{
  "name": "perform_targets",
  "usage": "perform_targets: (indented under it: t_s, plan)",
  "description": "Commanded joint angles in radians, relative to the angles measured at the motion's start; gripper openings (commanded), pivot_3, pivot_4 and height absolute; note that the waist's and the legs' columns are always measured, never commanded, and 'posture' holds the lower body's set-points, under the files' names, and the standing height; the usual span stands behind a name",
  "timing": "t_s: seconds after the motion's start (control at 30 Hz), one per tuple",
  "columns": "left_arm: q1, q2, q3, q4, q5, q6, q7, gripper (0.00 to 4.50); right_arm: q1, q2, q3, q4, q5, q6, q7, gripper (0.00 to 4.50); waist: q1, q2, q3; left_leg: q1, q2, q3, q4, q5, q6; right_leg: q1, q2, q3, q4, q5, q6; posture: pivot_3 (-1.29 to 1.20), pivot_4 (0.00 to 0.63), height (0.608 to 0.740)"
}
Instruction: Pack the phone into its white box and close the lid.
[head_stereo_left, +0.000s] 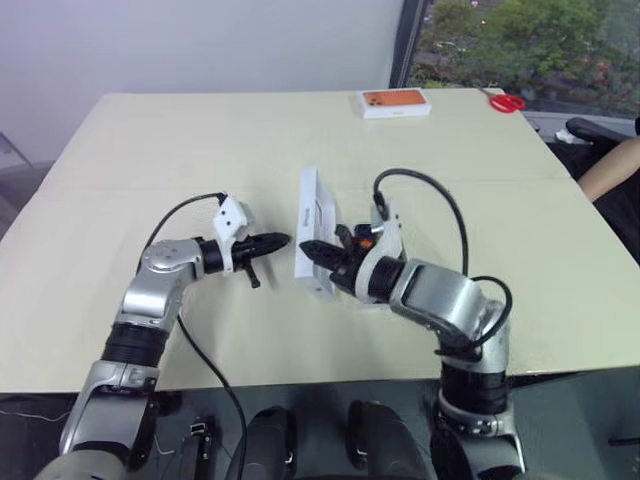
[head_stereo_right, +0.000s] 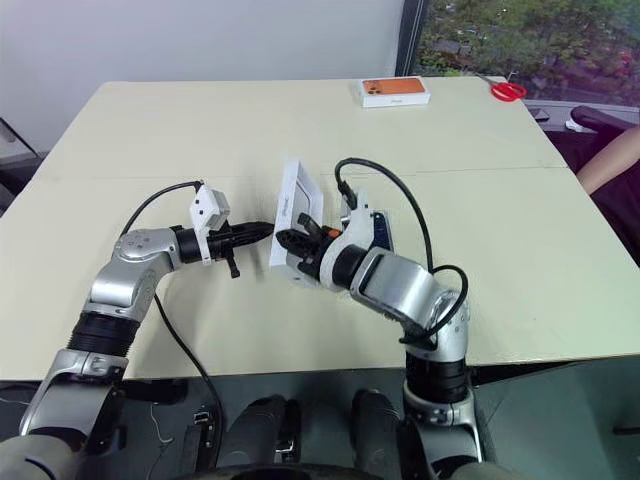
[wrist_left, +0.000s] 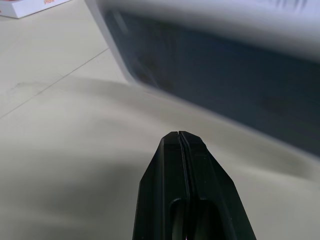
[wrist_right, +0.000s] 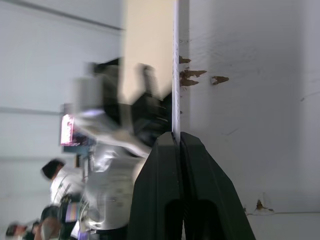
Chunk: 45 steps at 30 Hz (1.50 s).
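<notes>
The lid (head_stereo_left: 310, 225) is held tilted up in the air over the middle of the table. Its dark-blue printed outside (wrist_left: 225, 85) faces my left gripper, and its plain white inside (wrist_right: 240, 100) faces my right one. My right gripper (head_stereo_left: 308, 247) is shut on the lid's thin side wall (wrist_right: 175, 75). Just to the lid's left, my left gripper (head_stereo_left: 283, 240) points at it with its fingers (wrist_left: 179, 150) pressed together and empty, a little short of the printed face. A dark-blue sliver (head_stereo_right: 383, 236) shows behind my right wrist; I cannot tell whether it is the phone. The white box is hidden.
An orange-topped white box (head_stereo_left: 394, 102) lies at the table's far edge, with red scissors (head_stereo_left: 507, 102) to its right. A person's arm (head_stereo_left: 610, 165) shows at the right edge. The cream table (head_stereo_left: 180, 150) has open room on the left.
</notes>
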Motion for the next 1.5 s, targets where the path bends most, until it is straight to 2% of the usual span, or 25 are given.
perform_targets:
  t_s: [0.03,0.2,0.27,0.53,0.7,0.8,0.93,1.1,1.2,1.37,1.43,1.5]
  plan:
    - [-0.017,-0.012,-0.011,-0.036,0.003,-0.004,-0.004,0.0,0.011,-0.002,-0.028,-0.05,0.023,-0.033,-0.042,0.97,-0.002,0.0,0.0,0.0,0.0,0.0,0.0,0.0,0.0,0.0,0.0,0.0,0.0,0.0,0.0,0.0,0.15,0.74]
    - [-0.018,-0.04,-0.045,-0.043,0.017,-0.002,-0.012,0.0,0.001,-0.026,-0.046,-0.051,0.023,-0.035,-0.062,3.5,-0.002,0.0,0.0,0.0,0.001,0.0,0.0,0.0,0.0,0.0,0.001,0.0,0.0,0.0,0.0,0.0,0.15,0.74]
    - [-0.017,-0.059,-0.066,-0.059,0.016,0.003,-0.019,0.0,-0.036,-0.087,-0.069,-0.04,0.023,-0.014,-0.037,4.48,-0.002,0.001,0.0,0.0,0.001,0.0,0.0,0.0,0.0,0.0,0.001,0.0,0.0,0.0,0.0,0.0,0.15,0.74]
    - [-0.048,-0.161,-0.114,-0.1,0.004,0.038,0.003,0.0,-0.179,-0.522,-0.198,0.128,0.023,0.126,0.188,4.48,0.003,0.0,0.0,0.0,0.0,0.0,0.0,-0.001,0.002,0.001,0.0,0.0,-0.001,0.0,0.0,0.0,0.15,0.74]
    - [-0.064,-0.224,-0.146,-0.102,0.026,0.061,0.035,0.0,-0.185,-0.726,-0.167,0.179,0.023,0.159,0.266,4.48,0.0,0.001,0.0,0.001,0.001,0.002,0.0,-0.002,0.003,0.002,0.0,0.001,-0.002,0.0,0.0,0.0,0.15,0.74]
    - [-0.066,-0.235,-0.148,-0.106,0.027,0.072,0.048,0.0,-0.184,-0.808,-0.13,0.176,-0.017,0.182,0.326,4.48,0.0,0.001,0.0,0.001,0.001,0.001,0.0,-0.002,0.003,0.002,0.001,0.001,-0.002,0.0,0.0,0.0,0.15,0.74]
    - [-0.066,-0.22,-0.117,-0.134,-0.003,0.114,0.059,0.0,-0.177,-0.855,-0.095,0.164,-0.093,0.194,0.409,4.48,0.002,0.001,0.0,0.001,0.002,0.001,0.0,-0.002,0.004,0.002,0.001,0.001,-0.002,0.0,0.0,0.0,0.15,0.74]
    - [-0.061,-0.141,-0.034,-0.19,-0.048,0.195,0.071,0.0,-0.179,-0.92,-0.037,0.108,-0.33,0.245,0.582,4.48,0.003,0.001,0.0,0.001,0.002,0.001,0.0,-0.002,0.004,0.002,0.001,0.001,-0.002,0.0,0.0,0.0,0.15,0.74]
    - [-0.048,-0.07,-0.011,-0.208,-0.044,0.23,0.066,0.0,-0.181,-0.957,0.006,0.062,-0.489,0.265,0.697,3.62,0.004,0.001,0.0,0.001,0.002,0.001,0.0,-0.002,0.004,0.002,0.001,0.001,-0.002,0.0,0.0,0.0,0.15,0.74]
    - [0.018,0.095,-0.06,-0.26,-0.003,0.253,-0.029,0.0,-0.184,-0.996,0.096,-0.018,-0.726,0.272,0.881,1.02,0.001,0.001,0.0,0.001,0.002,0.002,0.0,-0.002,0.004,0.001,0.002,0.0,-0.003,0.0,0.0,0.0,0.15,0.74]
    - [0.031,0.123,-0.101,-0.291,0.002,0.273,-0.056,0.0,-0.192,-1.001,0.136,-0.047,-0.814,0.269,0.943,0.03,0.003,0.001,0.0,0.0,0.002,0.002,0.0,-0.002,0.004,0.001,0.001,0.0,-0.003,-0.001,0.0,0.0,0.15,0.74]
    - [0.032,0.128,-0.141,-0.308,0.02,0.287,-0.059,0.0,-0.201,-1.002,0.17,-0.065,-0.899,0.265,0.992,0.03,0.015,0.001,0.0,0.0,0.002,0.001,0.0,-0.002,0.004,0.001,0.0,0.0,-0.003,-0.002,-0.003,0.0,0.15,0.74]
